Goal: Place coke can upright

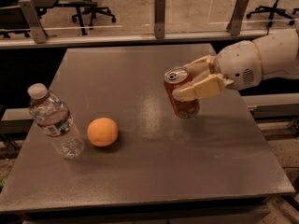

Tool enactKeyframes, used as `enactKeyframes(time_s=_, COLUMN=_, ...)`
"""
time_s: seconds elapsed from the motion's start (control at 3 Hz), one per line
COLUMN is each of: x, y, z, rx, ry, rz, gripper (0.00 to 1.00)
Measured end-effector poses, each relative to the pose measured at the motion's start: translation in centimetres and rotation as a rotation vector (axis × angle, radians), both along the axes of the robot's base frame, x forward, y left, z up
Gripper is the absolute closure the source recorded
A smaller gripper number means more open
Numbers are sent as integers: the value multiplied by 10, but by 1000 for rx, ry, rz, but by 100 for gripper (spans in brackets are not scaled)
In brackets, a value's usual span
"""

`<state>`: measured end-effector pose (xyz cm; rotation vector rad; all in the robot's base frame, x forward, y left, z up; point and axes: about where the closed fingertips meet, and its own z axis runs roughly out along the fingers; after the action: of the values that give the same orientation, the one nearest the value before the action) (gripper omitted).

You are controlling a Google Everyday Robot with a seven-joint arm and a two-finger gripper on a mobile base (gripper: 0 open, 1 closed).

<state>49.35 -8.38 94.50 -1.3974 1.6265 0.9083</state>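
Note:
The red coke can point(183, 104) with a silver top and pull-tab is held just above the grey table point(140, 171), right of centre. It is nearly upright, leaning a little to the left. My gripper point(191, 80) comes in from the right and is shut on the can's upper part, one beige finger point(201, 88) across its front and the other behind it. The can's lower end is close to the table top; I cannot tell if it touches.
A round orange point(102, 132) lies left of centre. A clear plastic water bottle point(52, 120) stands at the left edge. A railing with posts point(160, 10) runs behind the table. The table's right edge lies under my arm point(261, 59).

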Motion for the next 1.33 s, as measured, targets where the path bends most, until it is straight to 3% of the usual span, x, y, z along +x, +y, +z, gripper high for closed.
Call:
enactKeyframes(time_s=0.67, x=6, y=-6, z=-15, rx=170, ry=4, rz=3, gripper=100)
enactKeyframes(time_s=1.0, x=8, y=-6, z=-21, rx=196, ry=10, rz=9, gripper=100)
enactKeyframes(time_s=1.33, x=7, y=-6, z=-27, rx=230, ry=12, rz=13, gripper=85)
